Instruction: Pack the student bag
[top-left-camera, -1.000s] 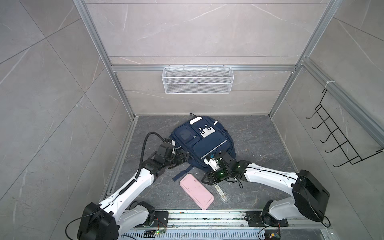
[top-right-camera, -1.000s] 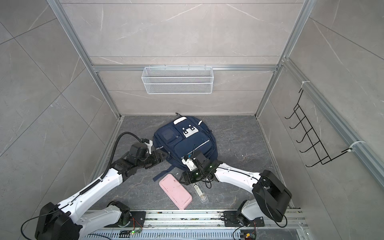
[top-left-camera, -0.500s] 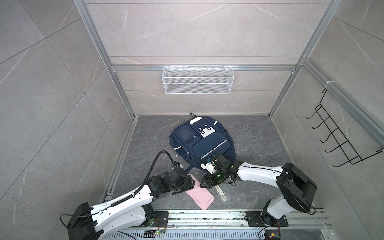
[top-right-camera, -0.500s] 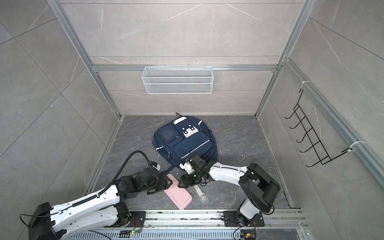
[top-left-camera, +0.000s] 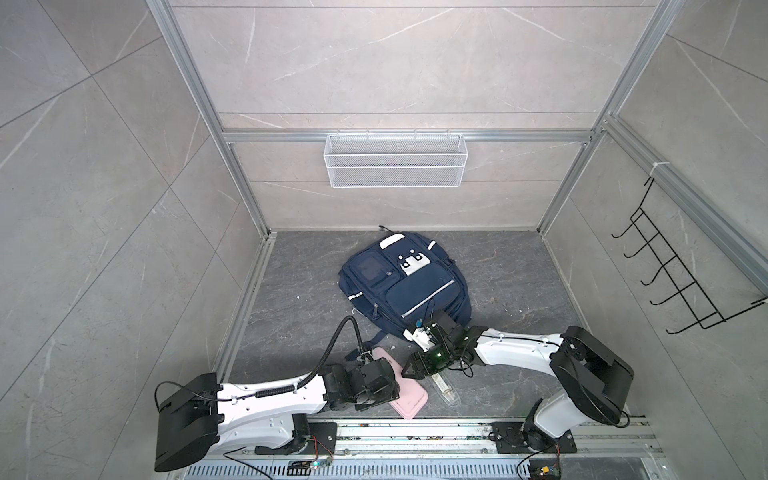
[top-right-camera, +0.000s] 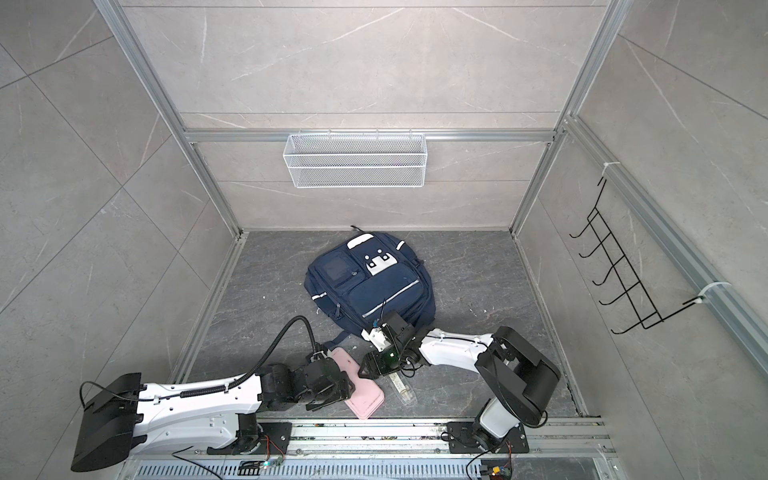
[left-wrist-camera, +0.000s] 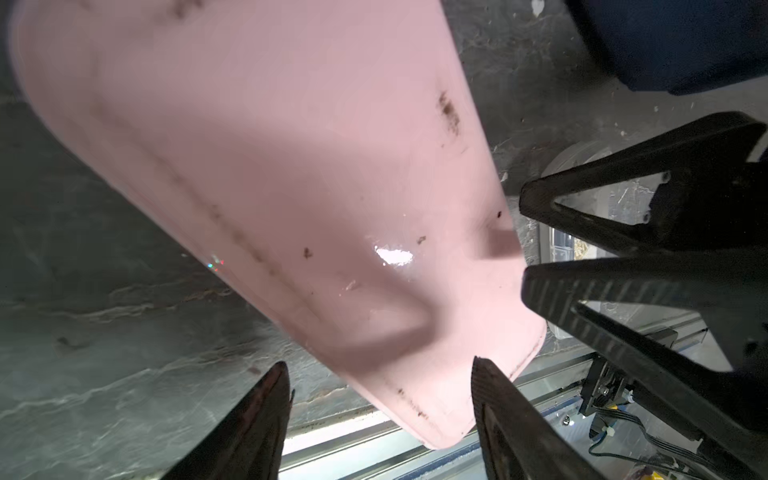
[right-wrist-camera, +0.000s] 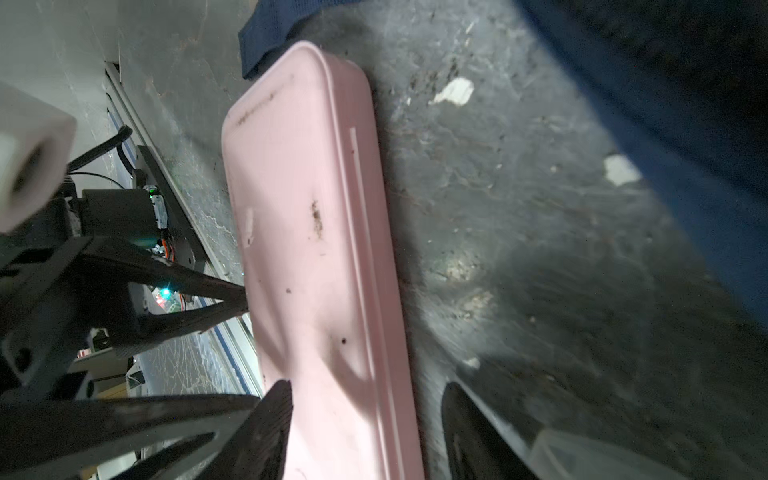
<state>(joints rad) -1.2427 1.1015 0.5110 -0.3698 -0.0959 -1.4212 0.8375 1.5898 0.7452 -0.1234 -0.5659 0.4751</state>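
1. The student bag (top-left-camera: 405, 286) lay flat on the table with its pocketed front up, just beyond the right hand (top-left-camera: 409, 369) and well ahead of the left hand (top-left-camera: 384, 382). No opening showed in either top view. I judged that packing had not properly started.
2. A pink case (top-left-camera: 411, 399) lay flat on the table between the two hands. One end was near a navy strap (right-wrist-camera: 266, 37) of the bag.
3. In its wrist view the left hand (left-wrist-camera: 378, 370) had its fingers spread. One tip was over bare table and the other at the case's (left-wrist-camera: 291, 166) near corner. It pinched nothing.
4. The right hand (right-wrist-camera: 368, 390) was also spread and appeared to straddle the case's (right-wrist-camera: 307, 249) width. One finger was over the lid and one was beyond the long edge. Whether either pad touched the case could not be told, and it held nothing.
5. Likely reason for two hands on one thing: the case sat low and flush, with little edge to catch. One hand probably braced it while the other worked onto a side.
6. A clear tube (top-left-camera: 446, 388) lay just beside the right hand, on the side away from the left hand. It was apart from the case and nothing touched it.
7. Risk as judged: a squeeze on the slick lid could skid the case towards the rail instead of lifting it.
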